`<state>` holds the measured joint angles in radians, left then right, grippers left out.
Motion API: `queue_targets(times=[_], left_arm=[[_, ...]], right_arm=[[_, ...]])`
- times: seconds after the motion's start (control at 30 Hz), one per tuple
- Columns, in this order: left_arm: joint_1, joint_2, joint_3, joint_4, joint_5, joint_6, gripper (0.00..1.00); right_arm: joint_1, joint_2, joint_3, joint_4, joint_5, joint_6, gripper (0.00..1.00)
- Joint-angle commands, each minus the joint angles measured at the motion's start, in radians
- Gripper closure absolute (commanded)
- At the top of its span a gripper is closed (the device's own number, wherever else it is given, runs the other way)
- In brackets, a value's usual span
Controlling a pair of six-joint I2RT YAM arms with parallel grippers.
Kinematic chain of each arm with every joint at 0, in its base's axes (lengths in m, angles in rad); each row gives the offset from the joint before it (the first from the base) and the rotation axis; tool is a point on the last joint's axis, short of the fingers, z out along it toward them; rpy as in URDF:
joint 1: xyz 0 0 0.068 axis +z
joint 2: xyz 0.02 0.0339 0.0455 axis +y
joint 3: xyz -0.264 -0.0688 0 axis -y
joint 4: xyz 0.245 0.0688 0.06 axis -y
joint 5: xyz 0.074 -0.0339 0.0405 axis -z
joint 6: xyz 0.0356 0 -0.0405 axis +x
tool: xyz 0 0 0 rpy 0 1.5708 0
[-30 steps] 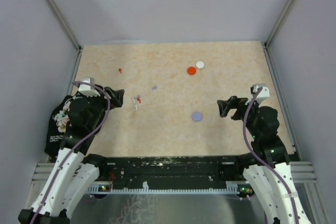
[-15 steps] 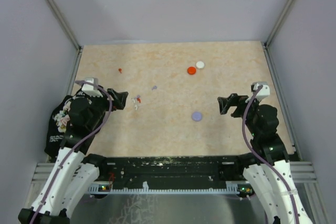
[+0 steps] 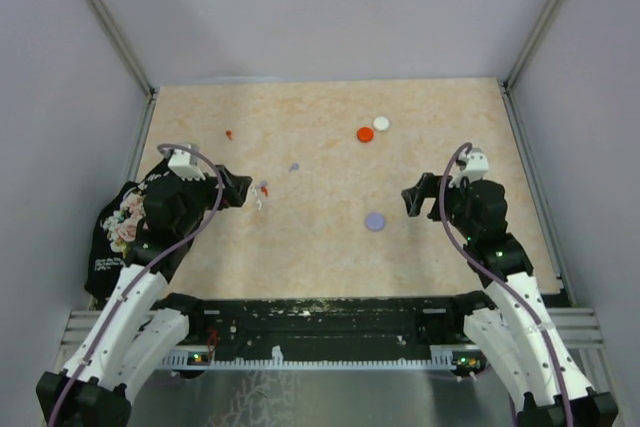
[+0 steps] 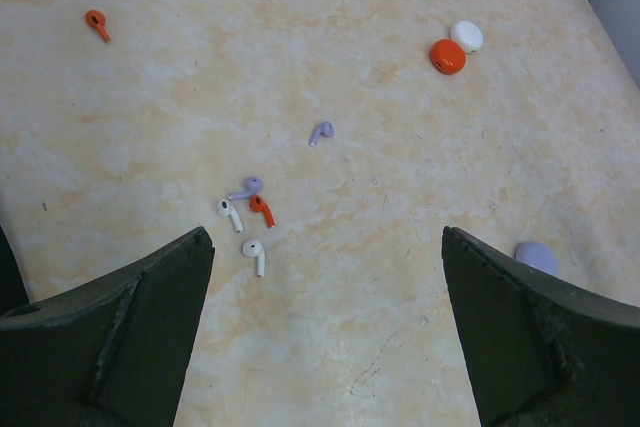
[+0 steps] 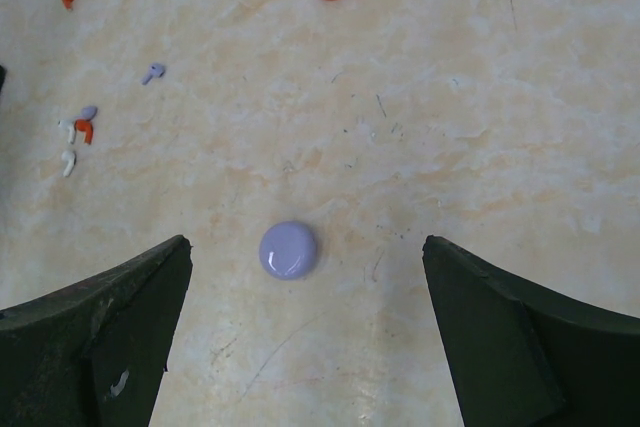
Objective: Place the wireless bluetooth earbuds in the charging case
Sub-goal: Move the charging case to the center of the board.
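Two robot arms are poised well above a marbled tabletop (image 3: 450,107). The left hand (image 3: 238,190) and the right hand (image 3: 413,197) each have their fingers spread wide apart and grip nothing. The earbuds (image 4: 261,210) lie loose on the left half of the surface, none of them in a case. Four sit in a tight cluster just in front of the left hand: one lilac, one red and two white. A lone lilac earbud (image 4: 320,133) rests a little farther out. A lone red earbud (image 4: 97,23) lies well apart, toward the far left. The lilac case (image 5: 289,250), a smooth round disc, sits near the right hand and is framed between its fingers in the wrist view. The red case (image 4: 447,55) and white case (image 4: 466,35) lie side by side toward the far edge, well apart from both hands.
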<state>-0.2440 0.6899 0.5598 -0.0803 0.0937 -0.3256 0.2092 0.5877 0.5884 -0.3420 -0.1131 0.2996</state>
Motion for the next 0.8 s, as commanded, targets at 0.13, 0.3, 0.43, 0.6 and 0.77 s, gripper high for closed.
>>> queue_targets(times=[0.13, 0.3, 0.43, 0.6, 0.77], left_arm=[[0.005, 0.09, 0.035, 0.028, 0.018, 0.013, 0.0], [0.005, 0.127, 0.048, 0.02, 0.025, 0.036, 0.0], [0.005, 0.196, 0.096, -0.015, 0.06, 0.055, 0.0], [0.005, 0.333, 0.219, -0.072, 0.084, 0.118, 0.0], [0.008, 0.459, 0.295, -0.084, 0.071, 0.099, 0.0]], right_arm=[[0.005, 0.135, -0.023, 0.163, -0.062, 0.011, 0.02], [0.005, 0.317, 0.004, 0.296, -0.034, 0.033, 0.05], [0.013, 0.473, 0.043, 0.419, -0.027, 0.046, 0.07], [0.049, 0.68, 0.121, 0.552, 0.018, 0.052, 0.08], [0.107, 0.878, 0.282, 0.599, 0.145, 0.002, 0.09]])
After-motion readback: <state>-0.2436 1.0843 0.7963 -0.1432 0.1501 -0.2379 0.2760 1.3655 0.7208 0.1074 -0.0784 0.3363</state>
